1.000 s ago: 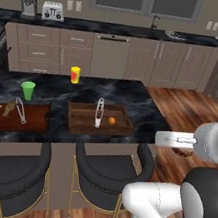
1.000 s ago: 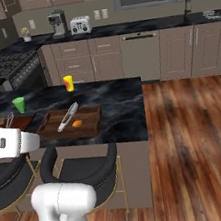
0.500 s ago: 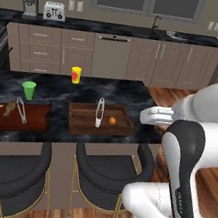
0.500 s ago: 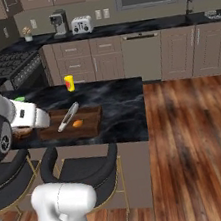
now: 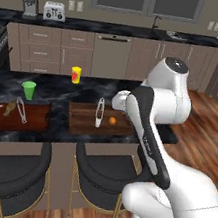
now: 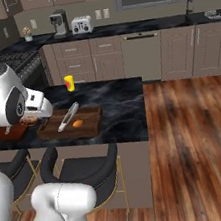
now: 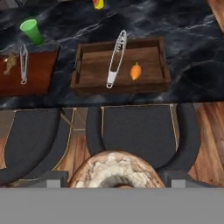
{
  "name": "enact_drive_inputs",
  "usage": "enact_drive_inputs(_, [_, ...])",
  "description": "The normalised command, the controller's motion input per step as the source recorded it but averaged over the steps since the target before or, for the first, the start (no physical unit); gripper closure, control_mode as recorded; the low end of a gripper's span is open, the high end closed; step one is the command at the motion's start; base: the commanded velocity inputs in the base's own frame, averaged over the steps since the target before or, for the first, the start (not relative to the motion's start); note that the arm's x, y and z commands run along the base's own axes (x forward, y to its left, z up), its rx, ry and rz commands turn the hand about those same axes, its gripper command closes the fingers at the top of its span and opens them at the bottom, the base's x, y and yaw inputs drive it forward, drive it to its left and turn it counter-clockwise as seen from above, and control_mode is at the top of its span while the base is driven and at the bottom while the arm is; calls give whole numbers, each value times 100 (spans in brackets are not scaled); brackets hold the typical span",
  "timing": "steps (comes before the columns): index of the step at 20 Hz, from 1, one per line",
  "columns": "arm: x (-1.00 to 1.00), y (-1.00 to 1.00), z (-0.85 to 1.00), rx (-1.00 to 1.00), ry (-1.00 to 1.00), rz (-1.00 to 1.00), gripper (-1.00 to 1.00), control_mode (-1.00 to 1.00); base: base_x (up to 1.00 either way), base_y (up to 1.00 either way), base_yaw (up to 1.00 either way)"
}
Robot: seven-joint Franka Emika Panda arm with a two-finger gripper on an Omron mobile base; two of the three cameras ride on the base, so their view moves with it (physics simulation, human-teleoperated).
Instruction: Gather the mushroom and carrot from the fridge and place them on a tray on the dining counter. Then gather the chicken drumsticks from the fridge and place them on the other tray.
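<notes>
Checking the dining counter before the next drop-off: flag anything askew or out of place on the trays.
The tongs lie slantwise across the brown tray, one end propped over its far rim, beside the carrot. On the reddish tray, a second pair of tongs lies flat.

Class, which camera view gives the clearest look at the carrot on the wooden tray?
The hand view: the carrot lies unobstructed beside the tongs, seen from above. In both base views it is just a small orange speck on the tray.
</notes>
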Motion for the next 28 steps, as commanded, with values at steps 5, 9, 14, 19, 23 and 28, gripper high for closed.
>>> enact_drive_inputs(5, [99, 45, -54, 0, 17, 0, 100, -100, 0, 0, 0])
enact_drive_inputs(9, [93, 27, -49, -1, 10, 0, 100, -100, 0, 0, 0])
enact_drive_inputs(14, [74, 16, -53, -7, 0, 0, 100, -100, 0, 0, 0])
enact_drive_inputs(19, [64, 26, -39, -10, 0, 0, 100, -100, 0, 0, 0])
enact_drive_inputs(23, [59, 23, -30, -1, 0, 0, 100, -100, 0, 0, 0])
enact_drive_inputs(28, [58, 18, -32, 0, 0, 0, 100, -100, 0, 0, 0])
